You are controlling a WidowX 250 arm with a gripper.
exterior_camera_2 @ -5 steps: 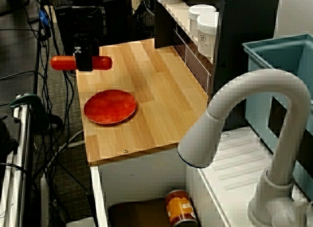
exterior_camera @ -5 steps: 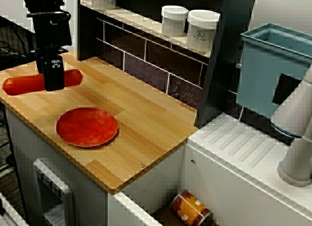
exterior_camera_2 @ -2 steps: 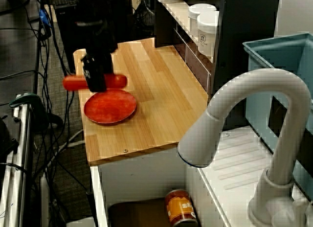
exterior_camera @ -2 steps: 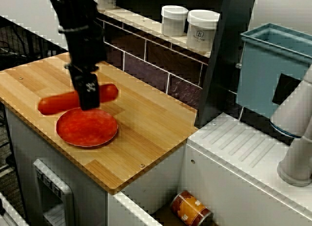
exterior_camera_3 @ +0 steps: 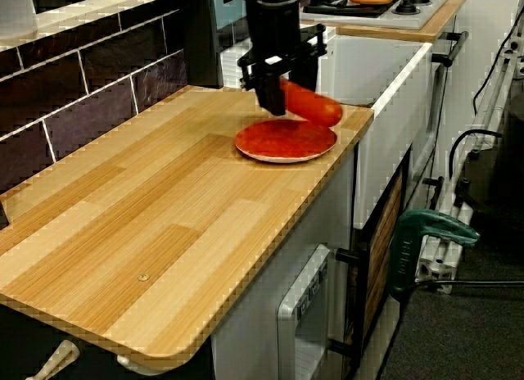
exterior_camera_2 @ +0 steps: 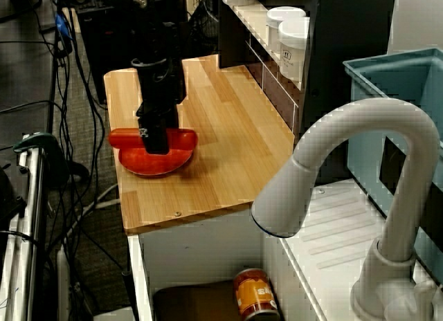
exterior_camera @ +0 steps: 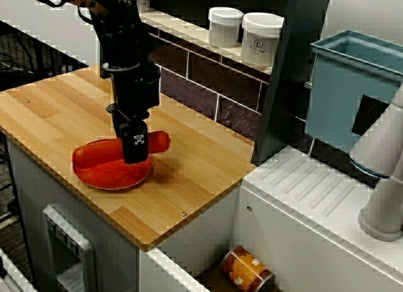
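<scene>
My gripper [exterior_camera: 135, 148] is shut on a long red sausage [exterior_camera: 157, 141], holding it across its middle. The sausage lies level, low over a round red plate [exterior_camera: 110, 177] on the wooden counter [exterior_camera: 201, 172]. From behind the tap, the gripper [exterior_camera_2: 156, 138] stands upright over the plate [exterior_camera_2: 156, 167], and both ends of the sausage [exterior_camera_2: 185, 138] stick out past the fingers. Along the counter, the sausage [exterior_camera_3: 315, 106] hangs over the plate's [exterior_camera_3: 286, 144] far half. I cannot tell whether it touches the plate.
Two white jars [exterior_camera: 225, 26] [exterior_camera: 261, 39] stand on the shelf above the tiled back wall. A blue bin [exterior_camera: 352, 90] and a white tap [exterior_camera_2: 346, 169] are by the sink, where a can [exterior_camera: 247, 269] lies. A green clamp [exterior_camera_3: 426, 232] hangs past the counter's edge.
My gripper has carried the sausage from the far left corner of the counter rightward and down, stopping low over the red plate. The plate has not moved.
</scene>
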